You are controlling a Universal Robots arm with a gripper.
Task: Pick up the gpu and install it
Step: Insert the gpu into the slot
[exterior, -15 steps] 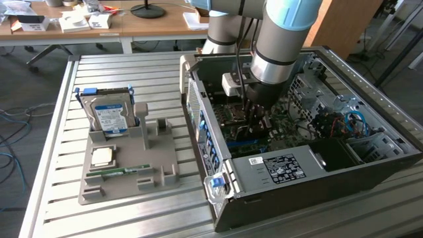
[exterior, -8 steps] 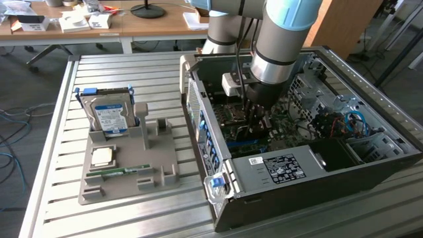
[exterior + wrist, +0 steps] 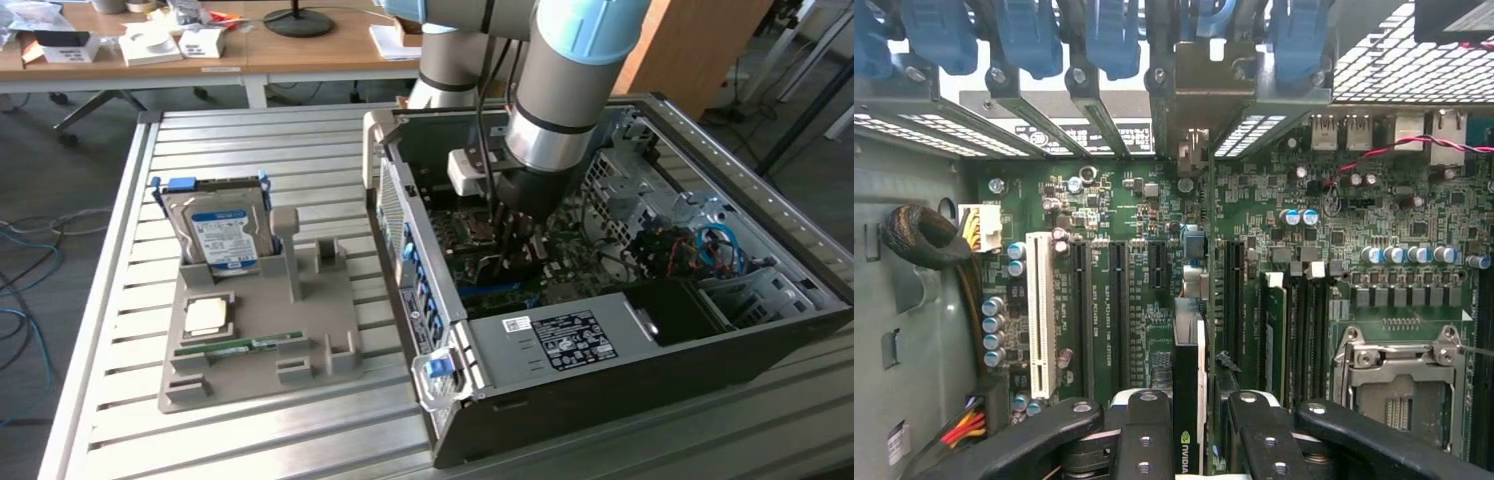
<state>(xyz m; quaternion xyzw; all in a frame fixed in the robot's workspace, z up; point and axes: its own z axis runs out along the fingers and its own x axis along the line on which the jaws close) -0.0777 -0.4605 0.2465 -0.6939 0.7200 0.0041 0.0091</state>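
Install step is in hand, pick-up looks done: the gripper (image 3: 1197,425) is clamping the gpu (image 3: 1191,390) edge-on between its two fingers (image 3: 1144,430), so in the wrist view the card is showing as a thin dark slab with a pale strip and a small green logo near the pads. In the exterior view the arm is reaching down into the open computer case (image 3: 561,345), and the gripper (image 3: 514,250) is sitting low over the motherboard (image 3: 474,270), roughly at the centre of the case opening. The card is hanging straight below the wrist, running toward 12 o'clock in line with the expansion slots (image 3: 1119,300), with its metal end bracket (image 3: 1199,95) up by the rear slot openings under the blue retention clips (image 3: 1024,35). I can't tell whether the card edge is already touching a slot or just above it. My read: the next move is needing a straight downward press with the edge connector lined up along the slot and the bracket seated in its rear opening; any tilt risks jamming. Out on the table, the hard drive (image 3: 220,230) is standing in the grey parts holder (image 3: 254,340) at about 9 o'clock from the case, untouched.
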